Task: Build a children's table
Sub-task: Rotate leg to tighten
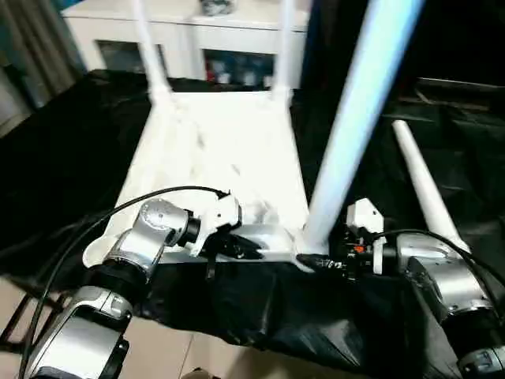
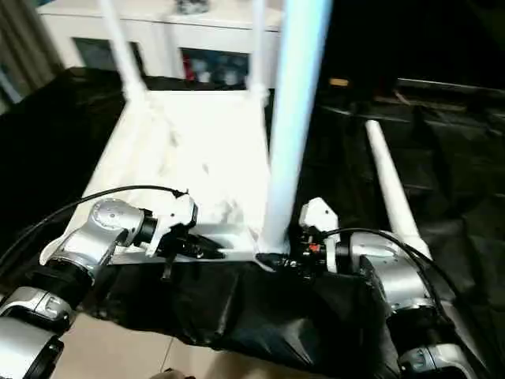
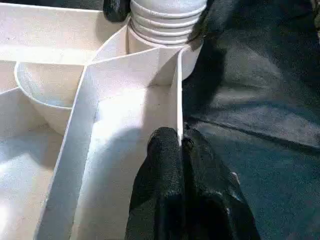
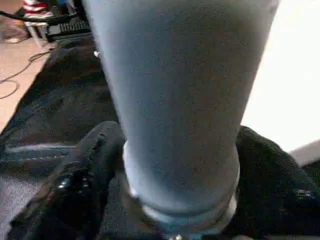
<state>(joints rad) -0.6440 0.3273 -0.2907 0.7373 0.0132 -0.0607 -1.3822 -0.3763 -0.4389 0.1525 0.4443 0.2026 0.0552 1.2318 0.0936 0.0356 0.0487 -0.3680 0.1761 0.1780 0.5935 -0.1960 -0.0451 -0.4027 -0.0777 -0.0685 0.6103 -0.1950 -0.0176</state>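
The white tabletop (image 1: 221, 150) lies upside down on the black cover, ribbed underside up. Two white legs (image 1: 150, 55) (image 1: 284, 47) stand in its far corner sockets. A third leg (image 1: 355, 110) rises tilted from the near right corner socket, and my right gripper (image 1: 319, 257) is shut on its base; in the right wrist view black fingers (image 4: 95, 165) flank the leg (image 4: 180, 100) on both sides. My left gripper (image 1: 237, 246) is shut on the tabletop's near rim (image 3: 178, 90), one finger (image 3: 162, 160) on each side of the wall. The leg's ribbed end (image 3: 167, 20) sits in the socket beyond. A fourth leg (image 1: 426, 181) lies loose on the right.
A white glass-door cabinet (image 1: 229, 31) stands behind the work table. The black cover (image 1: 71, 158) hangs over the table's near edge, with pale floor (image 1: 158, 347) below it. Black cables (image 1: 87, 225) loop from both wrists.
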